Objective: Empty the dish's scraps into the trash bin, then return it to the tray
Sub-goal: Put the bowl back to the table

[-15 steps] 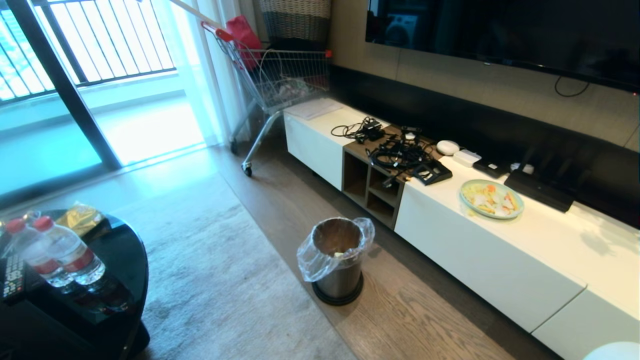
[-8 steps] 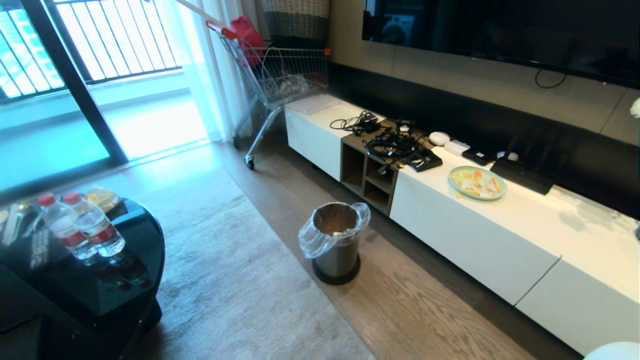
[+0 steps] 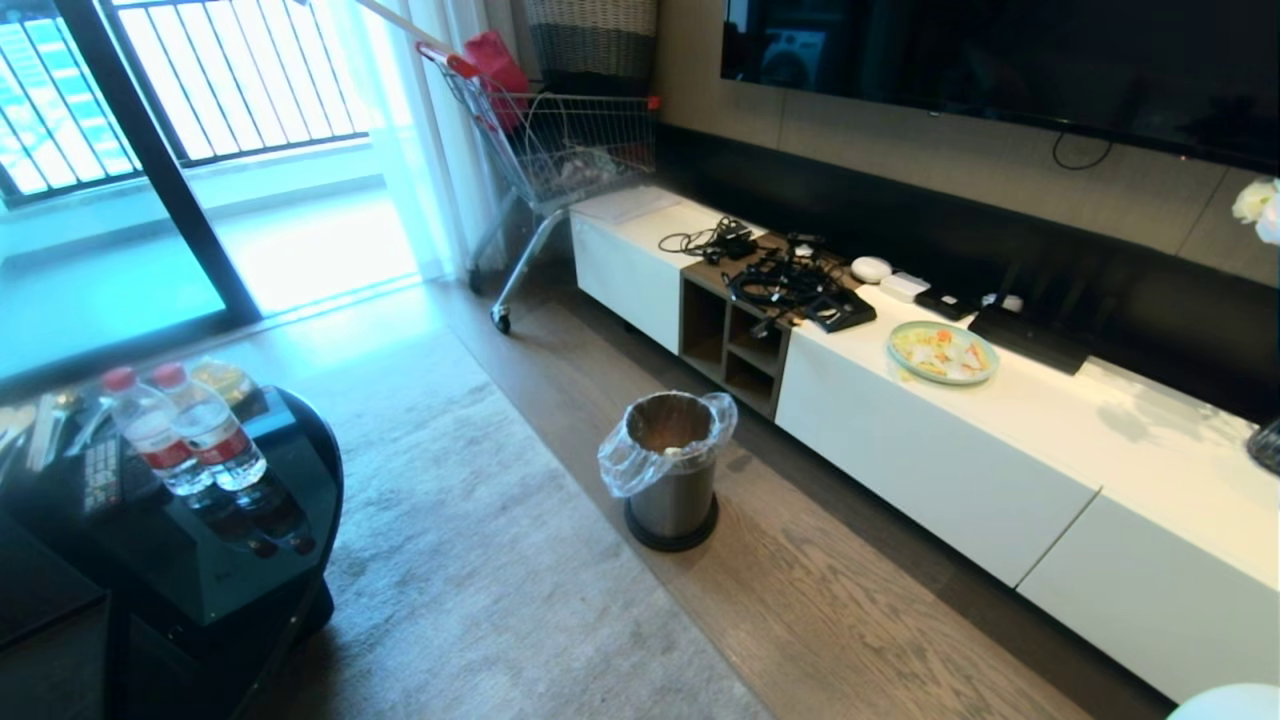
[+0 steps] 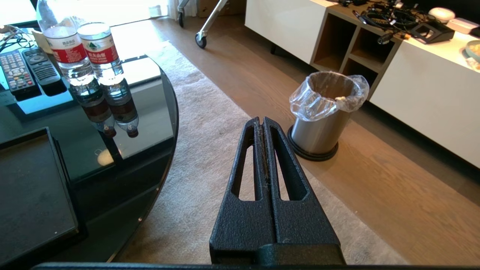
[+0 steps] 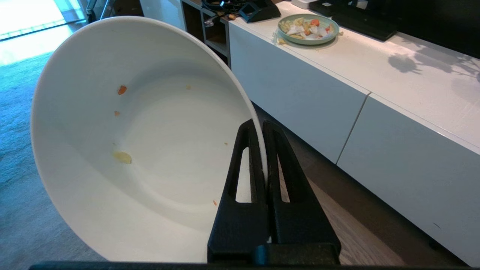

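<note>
My right gripper [image 5: 260, 123] is shut on the rim of the dish [image 5: 150, 142], a white bowl held tilted on its side. Only a few orange specks and one yellowish bit of scraps [image 5: 122, 157] cling inside it. A sliver of the dish's rim [image 3: 1235, 702] shows at the head view's lower right corner. The trash bin [image 3: 670, 465], brushed metal with a clear bag liner, stands on the wood floor before the low cabinet. My left gripper [image 4: 261, 120] is shut and empty, hanging over the rug near the bin [image 4: 322, 112]. The black tray [image 4: 30, 187] lies on the dark glass table.
A pale green plate [image 3: 942, 352] with food sits on the white low cabinet [image 3: 900, 450], beside tangled cables [image 3: 790, 285]. A shopping cart [image 3: 560, 150] stands by the window. Two water bottles [image 3: 190, 440] and remote controls [image 4: 26, 71] are on the glass table. A grey rug [image 3: 480, 560] covers the floor.
The whole head view has shifted: bin, cabinet and plate sit higher and smaller, and more of the glass table shows. The camera moved; nothing in the room moved.
</note>
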You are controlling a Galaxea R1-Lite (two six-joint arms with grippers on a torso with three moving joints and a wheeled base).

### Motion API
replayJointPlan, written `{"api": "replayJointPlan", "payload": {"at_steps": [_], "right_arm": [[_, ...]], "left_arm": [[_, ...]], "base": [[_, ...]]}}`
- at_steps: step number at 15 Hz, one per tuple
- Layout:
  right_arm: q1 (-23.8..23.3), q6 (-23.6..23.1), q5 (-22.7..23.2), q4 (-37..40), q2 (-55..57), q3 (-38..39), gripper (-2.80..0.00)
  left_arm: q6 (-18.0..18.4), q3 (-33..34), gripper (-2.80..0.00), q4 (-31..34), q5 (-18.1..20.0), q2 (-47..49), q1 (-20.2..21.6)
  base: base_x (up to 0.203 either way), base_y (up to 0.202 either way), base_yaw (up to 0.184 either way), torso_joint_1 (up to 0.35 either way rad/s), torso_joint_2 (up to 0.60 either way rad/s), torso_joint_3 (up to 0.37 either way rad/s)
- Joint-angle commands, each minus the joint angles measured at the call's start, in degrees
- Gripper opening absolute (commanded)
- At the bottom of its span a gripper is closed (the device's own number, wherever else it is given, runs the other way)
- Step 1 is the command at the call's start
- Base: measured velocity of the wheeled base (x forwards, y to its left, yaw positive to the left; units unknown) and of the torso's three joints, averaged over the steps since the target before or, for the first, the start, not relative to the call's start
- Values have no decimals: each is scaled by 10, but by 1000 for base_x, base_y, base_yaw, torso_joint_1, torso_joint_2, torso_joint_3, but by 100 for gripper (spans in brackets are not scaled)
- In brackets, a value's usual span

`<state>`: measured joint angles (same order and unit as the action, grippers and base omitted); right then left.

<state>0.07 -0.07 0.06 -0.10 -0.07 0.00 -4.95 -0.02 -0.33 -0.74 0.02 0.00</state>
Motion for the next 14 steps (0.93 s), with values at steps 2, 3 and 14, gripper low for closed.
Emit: {"api": "replayJointPlan", "payload": {"at_steps": [2,3,14], "right_arm": [[0,0,0,-1,1,0,-280],[0,0,0,-1,1,0,-280],[0,2,0,0,1,0,-280]], "left_arm": [[-1,0,-280,0,0,0,0],[0,0,-280,0,0,0,0],[-1,0,-280,0,0,0,0]], "base": [[0,0,0,0,0,0],[0,0,0,0,0,0],[0,0,18,0,1,0]]}}
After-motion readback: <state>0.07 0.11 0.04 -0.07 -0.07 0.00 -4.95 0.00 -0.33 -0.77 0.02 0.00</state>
